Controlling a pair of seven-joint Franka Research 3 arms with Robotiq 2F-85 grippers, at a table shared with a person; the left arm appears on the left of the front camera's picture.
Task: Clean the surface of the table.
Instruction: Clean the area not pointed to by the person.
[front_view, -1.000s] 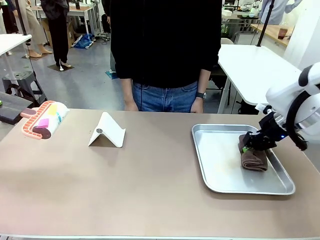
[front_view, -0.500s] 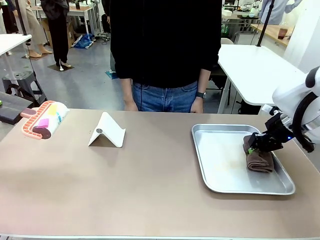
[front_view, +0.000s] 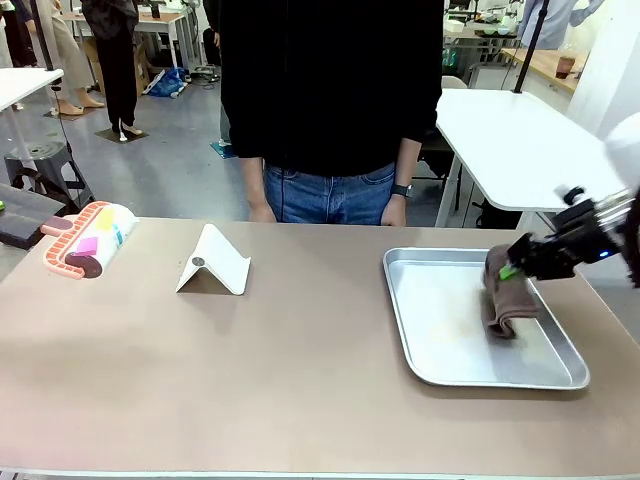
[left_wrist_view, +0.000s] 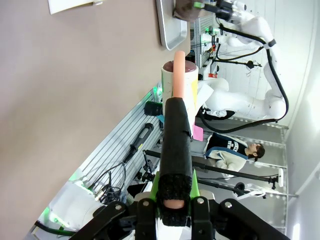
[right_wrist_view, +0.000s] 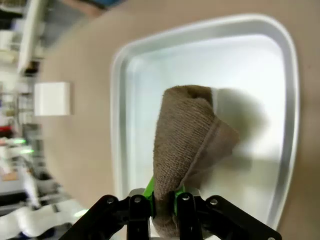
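A brown cloth hangs from my right gripper, which is shut on its upper end above the right side of the silver tray. In the right wrist view the cloth droops over the tray from my right gripper. My left gripper is shut on the black foam handle of a lint roller. The lint roller sits at the far left corner of the taupe table. Whether the roll touches the top I cannot tell.
A white folded stand stands on the table left of centre. A person in a dark top and jeans stands at the far edge, hands down. A white side table is behind the tray at the right.
My right gripper has risen and moved right and back, taking the cloth up off the tray floor so that it now hangs. The lint roller and the stand have not moved.
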